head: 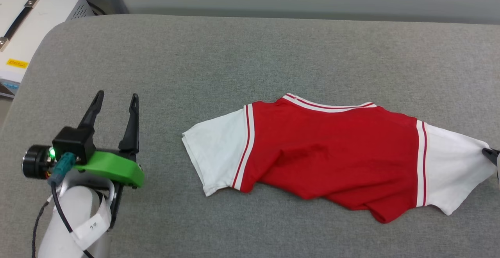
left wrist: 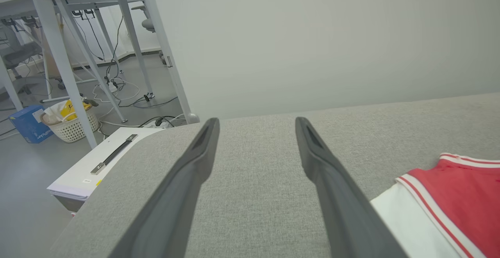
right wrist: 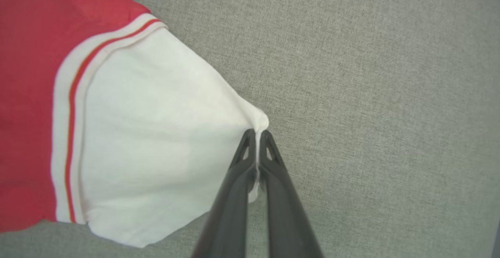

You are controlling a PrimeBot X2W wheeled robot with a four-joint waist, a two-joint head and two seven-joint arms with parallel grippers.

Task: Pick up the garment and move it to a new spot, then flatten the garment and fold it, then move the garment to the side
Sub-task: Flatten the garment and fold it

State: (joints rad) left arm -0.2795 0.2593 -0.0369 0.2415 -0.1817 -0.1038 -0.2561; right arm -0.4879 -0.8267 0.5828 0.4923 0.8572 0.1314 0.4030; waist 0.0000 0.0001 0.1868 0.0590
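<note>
The garment, a red jersey with white sleeves and striped trim, lies spread sideways on the grey padded surface, its lower part bunched and folded under. My right gripper is shut on the edge of the garment's white sleeve, pinching a small peak of cloth between its fingers; its dark tip shows at the right edge of the head view. My left gripper hovers open over bare surface to the left of the other sleeve, apart from it. In the left wrist view the garment lies right of the open left gripper.
A white equipment case with a black handle stands beyond the surface's rounded far-left corner. The left wrist view shows the white case, white desk legs, floor cables and a white basket beyond that edge. A pale wall runs behind.
</note>
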